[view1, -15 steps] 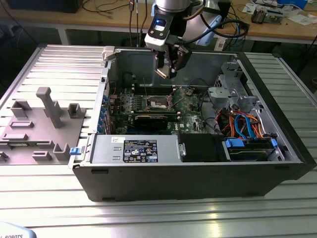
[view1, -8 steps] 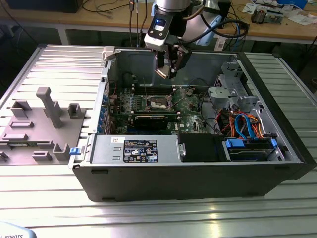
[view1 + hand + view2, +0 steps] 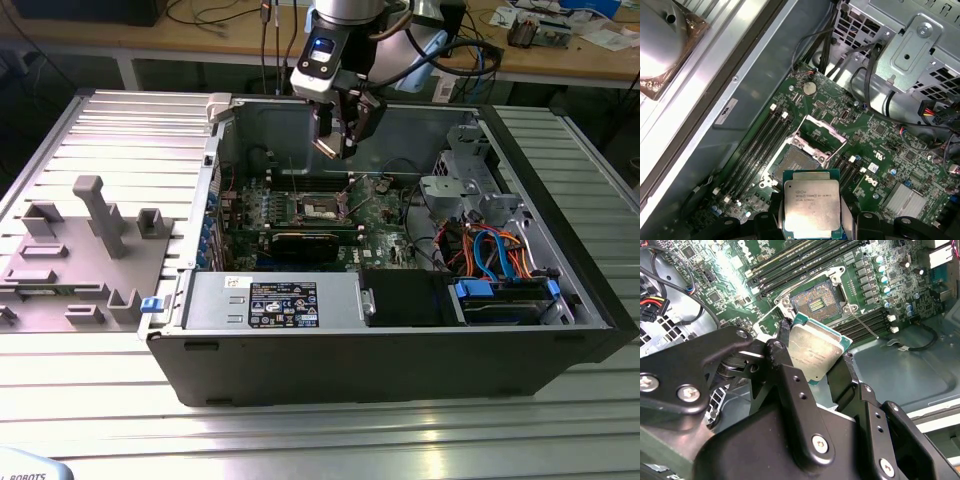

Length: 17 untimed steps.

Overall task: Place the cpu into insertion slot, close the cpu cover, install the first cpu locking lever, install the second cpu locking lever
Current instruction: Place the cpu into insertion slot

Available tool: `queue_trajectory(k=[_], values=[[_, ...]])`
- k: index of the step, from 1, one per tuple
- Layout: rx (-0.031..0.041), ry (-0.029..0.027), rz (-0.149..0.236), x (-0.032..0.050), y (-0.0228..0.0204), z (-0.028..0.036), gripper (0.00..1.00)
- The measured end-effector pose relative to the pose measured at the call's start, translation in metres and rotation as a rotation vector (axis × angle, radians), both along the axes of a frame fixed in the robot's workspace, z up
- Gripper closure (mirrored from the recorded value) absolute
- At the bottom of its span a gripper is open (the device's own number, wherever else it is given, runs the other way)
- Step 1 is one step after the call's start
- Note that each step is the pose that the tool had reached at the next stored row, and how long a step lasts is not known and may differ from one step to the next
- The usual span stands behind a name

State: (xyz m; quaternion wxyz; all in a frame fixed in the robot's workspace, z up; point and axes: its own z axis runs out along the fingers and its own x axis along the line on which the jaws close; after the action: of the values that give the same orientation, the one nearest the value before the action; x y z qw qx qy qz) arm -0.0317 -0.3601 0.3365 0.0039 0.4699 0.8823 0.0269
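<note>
One cpu point(image 3: 811, 205) in claw point(image 3: 815, 349), top facing cams

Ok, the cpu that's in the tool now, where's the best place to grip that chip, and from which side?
By two opposite thin edges, coming from above its metal top. The cpu is a flat square, so opposite edges give parallel faces, and this likely leaves the underside free to face the insertion slot. The tool grips it this way, one finger on each edge.
</note>
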Motion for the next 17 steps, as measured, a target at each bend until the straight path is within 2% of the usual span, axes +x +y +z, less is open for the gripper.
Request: queue_trajectory(k=[17], values=[[0.0,0.0,-0.024,0.0,0.0,0.0,0.46]])
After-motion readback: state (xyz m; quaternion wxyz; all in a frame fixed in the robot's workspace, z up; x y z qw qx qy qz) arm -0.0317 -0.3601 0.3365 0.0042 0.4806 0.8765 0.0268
